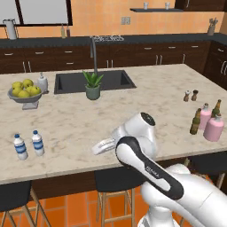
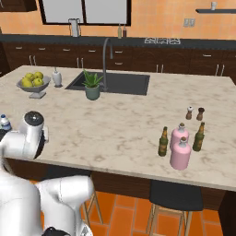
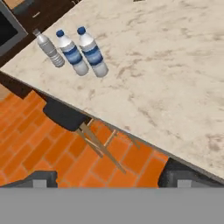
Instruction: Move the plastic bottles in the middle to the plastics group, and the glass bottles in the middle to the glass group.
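Two small clear water bottles with blue labels (image 1: 20,146) (image 1: 37,142) stand side by side at the counter's front left. In the hand view they are the pair of blue-banded bottles (image 3: 72,52) (image 3: 92,51) at the upper left. At the front right, two pink bottles (image 1: 205,116) (image 1: 214,127) and two dark beer bottles (image 1: 195,122) (image 1: 216,108) stand clustered together. My gripper (image 1: 95,149) hangs over the counter's front edge, right of the water bottles and apart from them. It is open (image 3: 111,179), with nothing between its dark fingertips (image 3: 40,178).
A grey ribbed bottle (image 3: 49,49) shows beside the water bottles. Salt and pepper shakers (image 1: 190,95) stand behind the glass cluster. A lemon bowl (image 1: 24,91), pump bottle (image 1: 42,83), potted plant (image 1: 93,86) and sink (image 1: 115,80) lie farther back. A stool (image 3: 65,114) stands below the counter edge.
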